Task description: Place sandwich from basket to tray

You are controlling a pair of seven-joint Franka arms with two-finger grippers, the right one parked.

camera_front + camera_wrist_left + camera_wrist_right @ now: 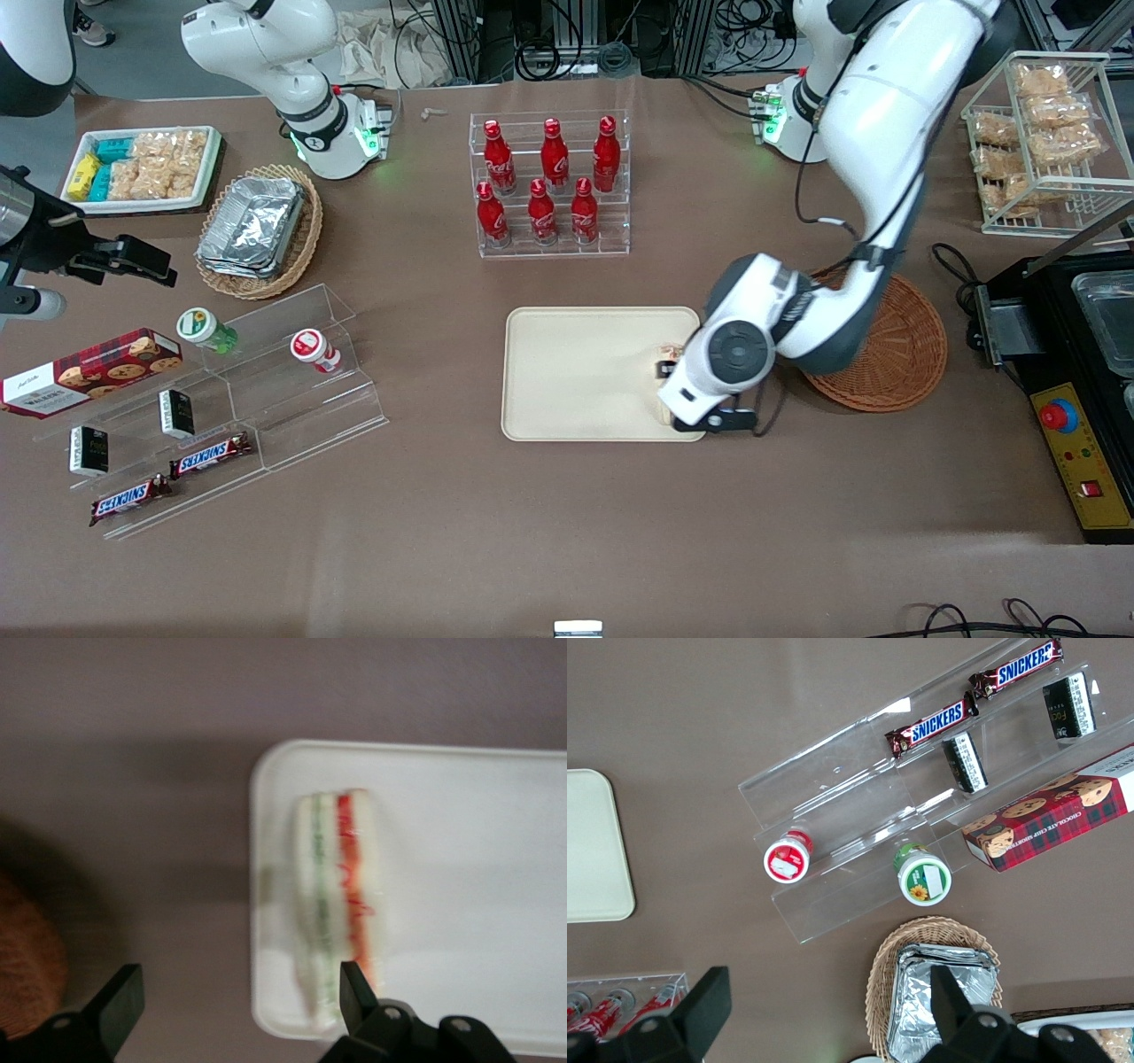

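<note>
I am hovering my claw (pixel 239 1001), fingers spread wide and holding nothing, over the sandwich (pixel 341 904) lying on the tray (pixel 478 797), beside the basket (pixel 895 354); only pulling away remains, I judge.

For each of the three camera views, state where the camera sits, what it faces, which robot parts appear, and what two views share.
Front view: high, facing both arms across the table; gripper over the tray, beside the basket.
Left wrist view: on the working arm, looking down on the sandwich lying on the tray; open fingers show.
Right wrist view: on the parked arm, facing the Snickers shelf.
All share the tray.
</note>
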